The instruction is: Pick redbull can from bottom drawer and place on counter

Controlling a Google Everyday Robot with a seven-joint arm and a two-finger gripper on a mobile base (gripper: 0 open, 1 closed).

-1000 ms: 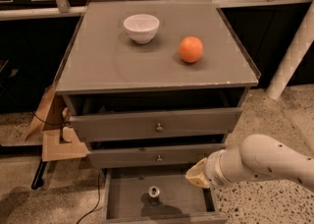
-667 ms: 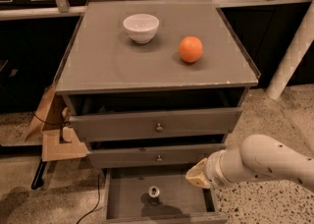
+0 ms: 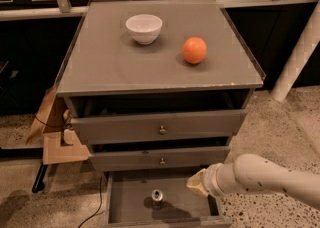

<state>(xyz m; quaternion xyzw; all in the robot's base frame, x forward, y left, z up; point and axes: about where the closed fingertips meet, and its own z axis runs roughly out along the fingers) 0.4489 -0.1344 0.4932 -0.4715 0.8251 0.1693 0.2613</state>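
The redbull can (image 3: 157,196) stands upright in the open bottom drawer (image 3: 130,207), its silver top facing up, near the middle of the grey floor. My gripper (image 3: 196,183) comes in from the right on a white arm and hovers over the drawer's right side, to the right of the can and slightly above it, apart from it. The counter (image 3: 110,62) is the grey top of the cabinet above.
A white bowl (image 3: 144,28) and an orange (image 3: 194,50) sit on the counter. Two knobbed drawers (image 3: 162,130) above stick out slightly. Cardboard (image 3: 55,132) and a cable lie left of the cabinet. A white post (image 3: 297,57) stands at the right.
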